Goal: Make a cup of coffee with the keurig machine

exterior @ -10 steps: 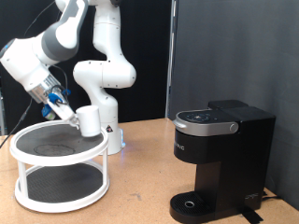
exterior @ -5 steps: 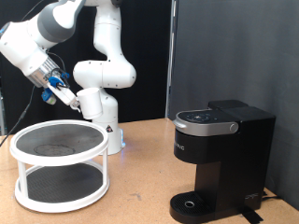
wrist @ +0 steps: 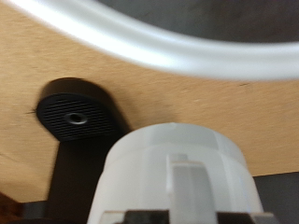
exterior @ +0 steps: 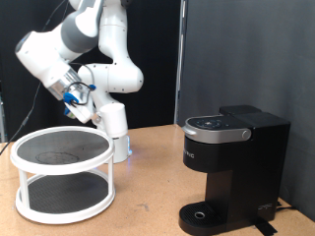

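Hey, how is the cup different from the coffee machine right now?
The cup is white and small; the coffee machine is black and far bigger. The cup is up in the air in the gripper, above the white rack at the exterior view's left; the coffee machine stands on the table at the right, its lid shut.

- The cup (exterior: 115,120) is plain white; in the wrist view (wrist: 176,174) it looks pale, blurred white.
- The keurig machine (exterior: 236,167) is matte black, with a silver rim around its top.
- The gripper (exterior: 87,105) shows blue parts on a white arm (exterior: 103,44).
- The two-tier round rack (exterior: 61,175) has a white frame and dark mesh shelves.
- The table (exterior: 148,202) is tan wood.
- The backdrop (exterior: 246,49) is black.
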You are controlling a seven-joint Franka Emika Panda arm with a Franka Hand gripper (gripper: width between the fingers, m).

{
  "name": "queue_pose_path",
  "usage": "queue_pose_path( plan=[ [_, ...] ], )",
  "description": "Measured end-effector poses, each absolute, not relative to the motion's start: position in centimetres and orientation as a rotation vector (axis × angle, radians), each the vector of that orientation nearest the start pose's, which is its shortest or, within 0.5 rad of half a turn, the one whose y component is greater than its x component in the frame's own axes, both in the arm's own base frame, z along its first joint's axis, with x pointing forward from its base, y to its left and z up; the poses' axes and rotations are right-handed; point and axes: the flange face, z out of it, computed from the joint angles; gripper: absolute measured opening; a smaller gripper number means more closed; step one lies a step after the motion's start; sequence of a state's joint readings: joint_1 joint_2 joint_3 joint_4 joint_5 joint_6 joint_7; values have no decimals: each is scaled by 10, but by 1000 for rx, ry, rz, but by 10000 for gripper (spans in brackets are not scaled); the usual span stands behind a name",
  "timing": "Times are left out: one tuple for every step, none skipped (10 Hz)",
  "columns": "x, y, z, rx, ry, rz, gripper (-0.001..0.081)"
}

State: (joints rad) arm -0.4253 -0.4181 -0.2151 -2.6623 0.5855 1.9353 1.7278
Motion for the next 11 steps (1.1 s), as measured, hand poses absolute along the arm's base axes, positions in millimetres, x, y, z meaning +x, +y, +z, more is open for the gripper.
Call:
queue_pose_path(
  plan=[
    [322, -166, 359, -580, 2608, 778, 3],
    [333, -153, 358, -514, 2611, 752, 3],
    [343, -140, 359, -479, 2608, 739, 3],
    [350, -130, 360, -465, 2595, 737, 3],
    [354, -123, 361, -457, 2580, 740, 3],
    [358, -117, 362, -452, 2569, 736, 3],
    [361, -113, 363, -465, 2560, 734, 3],
    [361, -111, 363, -474, 2555, 734, 3],
    [361, -111, 363, -471, 2556, 735, 3],
    [361, -111, 362, -462, 2561, 739, 3],
    [361, -109, 359, -454, 2586, 742, 3]
  ],
)
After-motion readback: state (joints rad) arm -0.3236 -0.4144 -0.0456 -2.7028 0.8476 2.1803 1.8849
